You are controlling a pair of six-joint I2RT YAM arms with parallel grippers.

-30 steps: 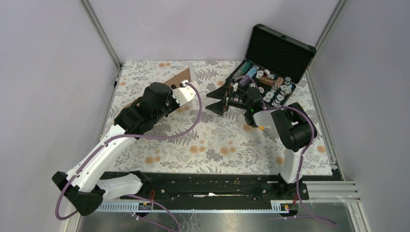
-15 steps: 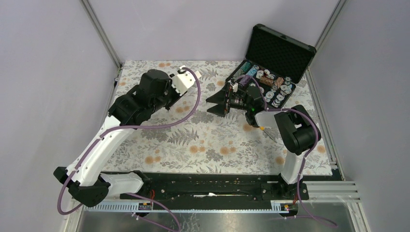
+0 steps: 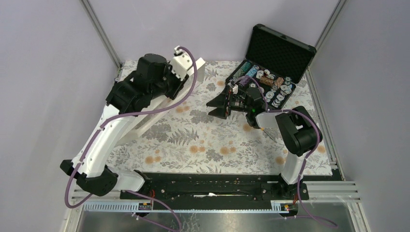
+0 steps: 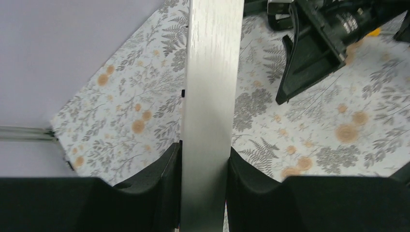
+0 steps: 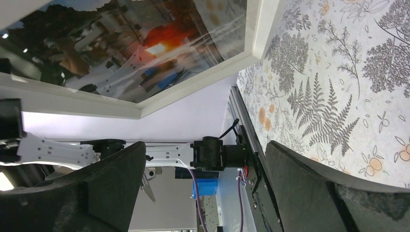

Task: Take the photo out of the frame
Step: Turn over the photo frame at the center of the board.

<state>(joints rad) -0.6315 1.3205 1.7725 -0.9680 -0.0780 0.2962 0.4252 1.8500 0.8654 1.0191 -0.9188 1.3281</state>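
Holding: left gripper [image 4: 204, 153] is closed flat on the white edge of the frame [image 4: 212, 72]. Both pads are pressed against the rail, which runs straight out beyond the fingertips. In the top view the frame is held tilted in the air, its long lower edge clear of the floral tablecloth [image 3: 217, 145].

The photo [image 5: 145, 43] sits inside the white border with its orange sun showing under reflections. It lies ahead of the right jaws and to their upper left.

Right gripper [image 5: 205, 150] has its fingers spread wide with nothing between them. It is a short way from the frame. The poker chip case [image 3: 280, 48] lies behind it.

Judgement: the step is presenting the frame for the second arm.
- Keep the left clamp firm and square so the rail cannot twist.
- Keep the lower edge clear of the cloth.
- The picture side faces the right jaws, so they probably need the brown back turned toward them.
- Approach slowly, fingers wide.
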